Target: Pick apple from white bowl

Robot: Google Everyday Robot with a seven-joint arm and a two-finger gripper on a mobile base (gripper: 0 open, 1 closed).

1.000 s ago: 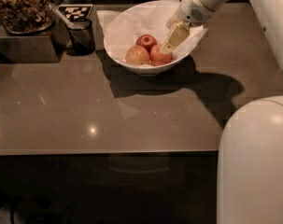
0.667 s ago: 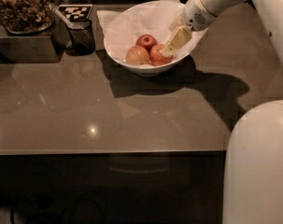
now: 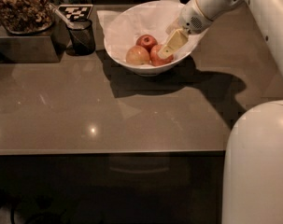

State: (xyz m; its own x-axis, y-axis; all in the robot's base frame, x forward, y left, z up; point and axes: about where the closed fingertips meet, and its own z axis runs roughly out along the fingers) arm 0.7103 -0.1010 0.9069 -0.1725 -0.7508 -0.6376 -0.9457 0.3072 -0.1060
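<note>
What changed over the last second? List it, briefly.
The gripper moved slightly down and left, deeper into the bowl, and now sits right over the orange-red apple. Whether it touches that apple cannot be told. Nothing was lifted: the orange-red apple, the dark red apple, the pale apple, the bowl and the black cup stayed put.
</note>
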